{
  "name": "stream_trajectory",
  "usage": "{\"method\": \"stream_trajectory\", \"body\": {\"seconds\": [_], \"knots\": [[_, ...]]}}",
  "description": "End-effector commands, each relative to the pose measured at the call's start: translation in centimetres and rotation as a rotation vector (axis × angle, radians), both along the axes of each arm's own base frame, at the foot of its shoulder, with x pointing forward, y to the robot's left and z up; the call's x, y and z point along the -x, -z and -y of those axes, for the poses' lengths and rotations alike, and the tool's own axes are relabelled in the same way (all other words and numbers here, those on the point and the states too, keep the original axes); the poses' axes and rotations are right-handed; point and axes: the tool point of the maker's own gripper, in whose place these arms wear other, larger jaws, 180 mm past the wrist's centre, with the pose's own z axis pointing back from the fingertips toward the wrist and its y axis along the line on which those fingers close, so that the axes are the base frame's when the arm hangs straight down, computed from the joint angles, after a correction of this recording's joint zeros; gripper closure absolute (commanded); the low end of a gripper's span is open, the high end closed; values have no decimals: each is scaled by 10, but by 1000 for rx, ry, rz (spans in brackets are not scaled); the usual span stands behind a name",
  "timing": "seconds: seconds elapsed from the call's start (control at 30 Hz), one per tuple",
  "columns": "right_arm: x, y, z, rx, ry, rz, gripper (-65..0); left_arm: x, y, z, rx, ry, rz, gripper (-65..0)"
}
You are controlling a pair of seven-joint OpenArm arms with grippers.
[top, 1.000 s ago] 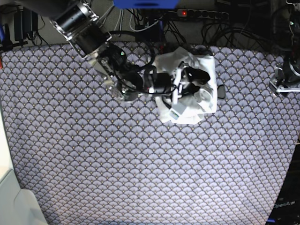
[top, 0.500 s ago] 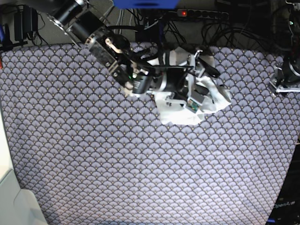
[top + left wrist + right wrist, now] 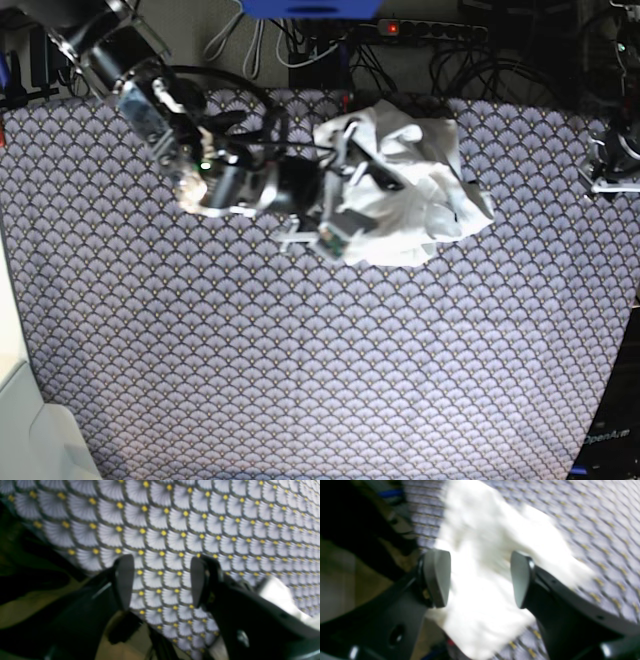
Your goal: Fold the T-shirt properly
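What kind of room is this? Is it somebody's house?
Probably not a house, more likely a robot lab. A black robot arm reaches over a table covered in purple scalloped patterned cloth, where a crumpled white T-shirt lies. Behind the table sit tangled black cables and a power strip with a red light.

This looks like a robotics lab or test bench rather than a home. Along the top of the base view, a black power strip (image 3: 430,30) with a lit red switch and a tangle of dark cables (image 3: 500,70) lie behind a desk (image 3: 300,380) covered in a fan-patterned cloth, and robot arm hardware stands at the upper left and right edges.
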Motion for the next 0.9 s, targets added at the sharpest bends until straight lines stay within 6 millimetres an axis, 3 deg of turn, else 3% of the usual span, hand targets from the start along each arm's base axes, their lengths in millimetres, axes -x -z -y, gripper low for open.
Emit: {"method": "stream_trajectory", "body": {"seconds": [0.0,0.1,0.2,0.33,0.43,0.6,0.77,0.87], "knots": [[-7,-14,2,-39,10,33,-379,-5,-11,-8,-41,5,23,-338],[-11,-2,27,2,57,16,-346,-6,-12,-10,-59,7,22,-338],[-6,9,39,29,73,-6,-262,-6,-12,-10,-58,7,23,-338],[13,25,40,38,69,-66,-158,-7,-13,-11,-62,7,25,-338],[28,33,36,30,63,-107,-151,-12,-16,-12,-63,7,37,-338],[41,31,14,-20,47,-143,-152,-11,-15,-10,-59,7,36,-338],[64,24,-25,-61,-60,-155,-152,-8,-13,-9,-56,7,29,-338],[74,33,-49,-53,-121,-187,-152,-4,-10,-8,-52,10,19,-338]]}}
